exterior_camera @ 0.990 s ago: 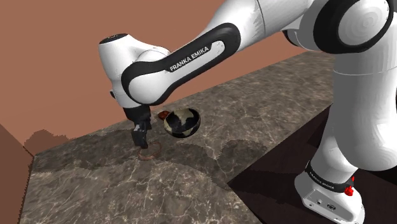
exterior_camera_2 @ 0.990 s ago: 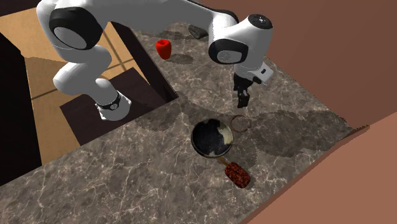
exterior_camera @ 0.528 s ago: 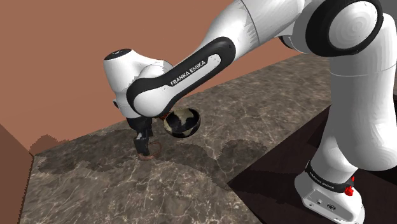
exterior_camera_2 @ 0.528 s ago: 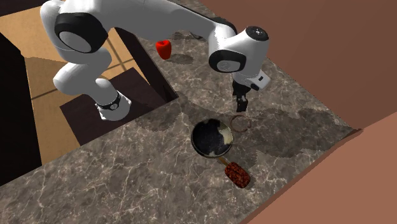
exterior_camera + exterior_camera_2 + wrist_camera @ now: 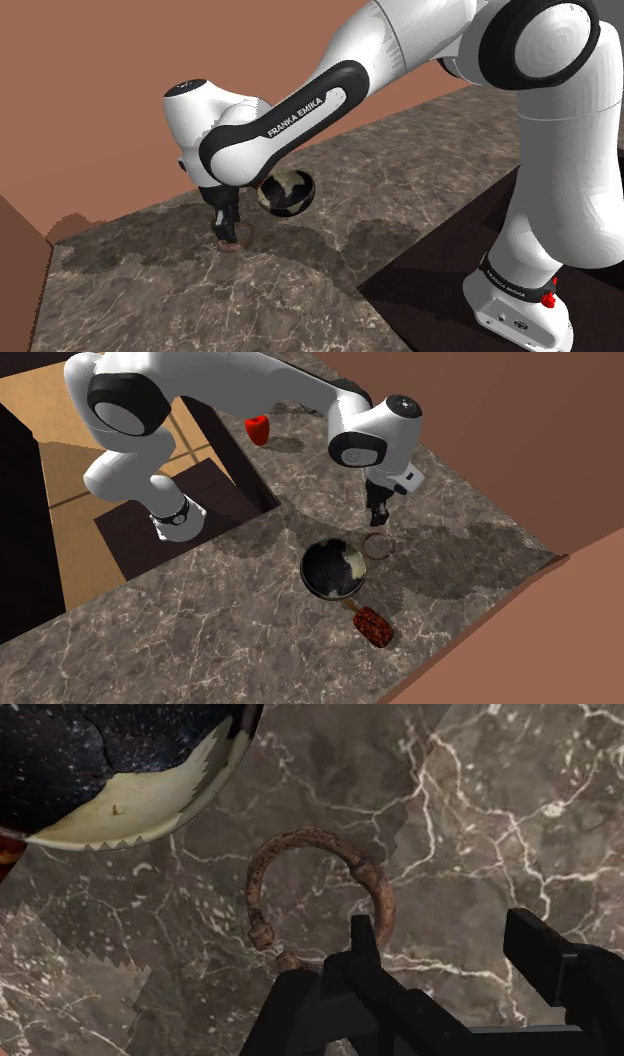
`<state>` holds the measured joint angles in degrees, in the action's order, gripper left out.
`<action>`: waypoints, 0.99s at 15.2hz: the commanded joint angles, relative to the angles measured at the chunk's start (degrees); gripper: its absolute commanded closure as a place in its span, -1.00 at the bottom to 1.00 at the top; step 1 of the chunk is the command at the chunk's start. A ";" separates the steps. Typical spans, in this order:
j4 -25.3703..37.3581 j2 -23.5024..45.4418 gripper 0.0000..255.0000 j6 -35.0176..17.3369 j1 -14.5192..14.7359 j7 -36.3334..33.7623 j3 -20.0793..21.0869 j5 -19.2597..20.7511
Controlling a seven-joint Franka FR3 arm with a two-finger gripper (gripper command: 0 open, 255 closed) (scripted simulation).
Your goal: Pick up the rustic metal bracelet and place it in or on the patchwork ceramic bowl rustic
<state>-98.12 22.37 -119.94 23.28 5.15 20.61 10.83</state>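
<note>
Marbled brown stone forms the counter (image 5: 400,200), backed by a plain reddish-brown wall (image 5: 90,70).

Shoulder view: you see the white arm (image 5: 300,105) reach from the right edge to the centre-left of the frame. Its black claw (image 5: 228,232) points straight down, tips at the counter. The bracelet (image 5: 243,241), a thin rust-coloured ring, lies flat at the claw's tips and is partly hidden by them. The bowl (image 5: 290,192) stands just to the right of the claw and slightly above it in the frame. It is dark with pale patches.

Second exterior view: you look down on the counter from above. The claw (image 5: 377,517) stands right of centre. The bracelet (image 5: 366,544) lies directly below it in the frame, touching the counter. The bowl (image 5: 345,564) sits just below and left of the bracelet, close to it but apart. Its inside is dark with one cream patch. A brownish-red oblong object (image 5: 372,625) lies beyond the bowl, lower in the frame. A red object (image 5: 258,428) stands well apart, near the upper centre. The arm's dark stand (image 5: 215,482) occupies the left.

Wrist view: the claw (image 5: 440,944) has its two fingers standing well apart. One finger (image 5: 363,936) is tucked just inside the bracelet (image 5: 310,833) and the other (image 5: 540,944) stands outside it, so the nearer side of the ring runs between them. Neither finger visibly presses the ring, so nothing is held. The ring is open, with a gap between two knobbed ends. It is rusty, and it lies flat on the counter (image 5: 480,814). The bowl (image 5: 110,764) lies beyond the bracelet, on the side away from the claw.
</note>
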 commanded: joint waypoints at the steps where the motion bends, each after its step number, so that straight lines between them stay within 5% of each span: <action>1: 0.00 0.00 1.00 0.00 0.00 0.00 0.00 0.00; 9: 0.00 0.00 1.00 0.00 0.00 0.00 0.00 0.00; 10: 0.00 0.00 -1.00 0.00 0.00 0.00 0.00 0.00; 15: -1.21 2.48 -1.00 -7.16 -0.88 -4.27 -3.68 3.81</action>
<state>-99.49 24.08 -125.68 22.66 1.58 17.78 13.84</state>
